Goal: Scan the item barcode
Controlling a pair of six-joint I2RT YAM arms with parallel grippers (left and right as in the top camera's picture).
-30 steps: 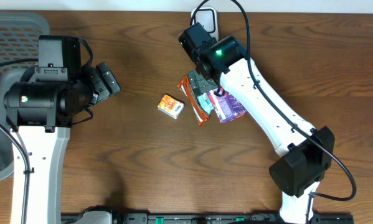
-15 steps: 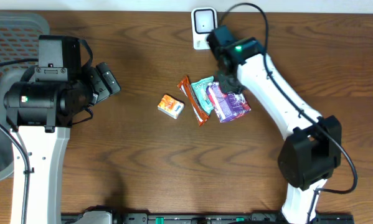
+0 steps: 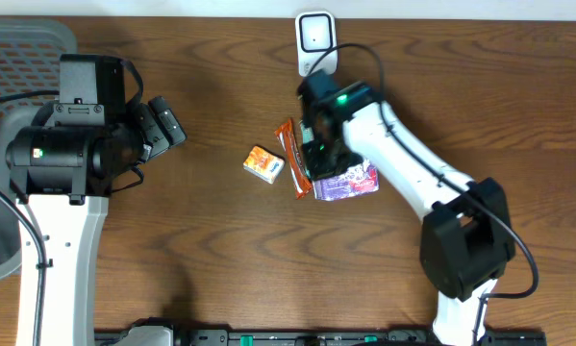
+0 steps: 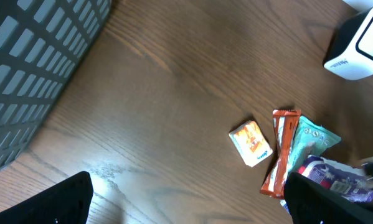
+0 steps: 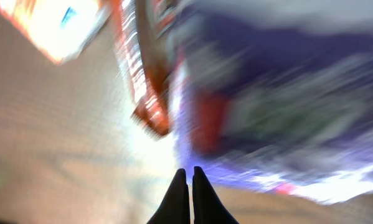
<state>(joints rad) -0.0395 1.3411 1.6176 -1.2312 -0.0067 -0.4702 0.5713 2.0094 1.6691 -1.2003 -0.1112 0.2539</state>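
We've got the right tool [image 5: 187, 174] pressed together, empty, at the purple packet's [image 3: 353, 181] edge; the scanner [image 3: 315, 37] is just beyond.

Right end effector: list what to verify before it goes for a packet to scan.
1. Right end effector open for a grasp: not ok, jaws are together with nothing between them.
2. Target lying alone: not ok, purple packet, orange bar and teal packet lie bunched together, touching.
3. Small orange box apart from the pile: ok.
4. Scanner unblocked: ok.
5. Left end effector open and away from the pile: ok.
6. Barcode location: cannot tell, the right wrist view is blurred.
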